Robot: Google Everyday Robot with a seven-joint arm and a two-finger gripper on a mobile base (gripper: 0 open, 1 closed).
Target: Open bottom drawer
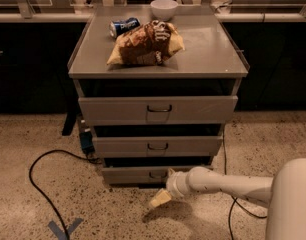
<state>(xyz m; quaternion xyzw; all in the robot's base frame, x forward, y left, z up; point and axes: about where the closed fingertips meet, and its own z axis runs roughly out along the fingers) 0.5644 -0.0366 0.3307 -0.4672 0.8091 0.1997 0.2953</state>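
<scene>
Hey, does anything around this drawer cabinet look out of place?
Only the soda can, lying on its side on the cabinet top beside the chip bag. The gripper hangs low, just in front of the bottom drawer.

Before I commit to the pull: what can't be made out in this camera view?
1. Camera view: the bottom drawer front, partly hidden behind the arm.
2. Gripper, low in front of that drawer: whether it touches the floor, viewing angle hides it.
3. Arm's base: cut off by the right edge.

Your grey counter (209,48) carries 3 things: white bowl (164,8) at rear, blue can (124,26) on its side, brown snack bag (147,44) at centre. The tool (160,199) hangs low over the speckled floor (103,211).
</scene>
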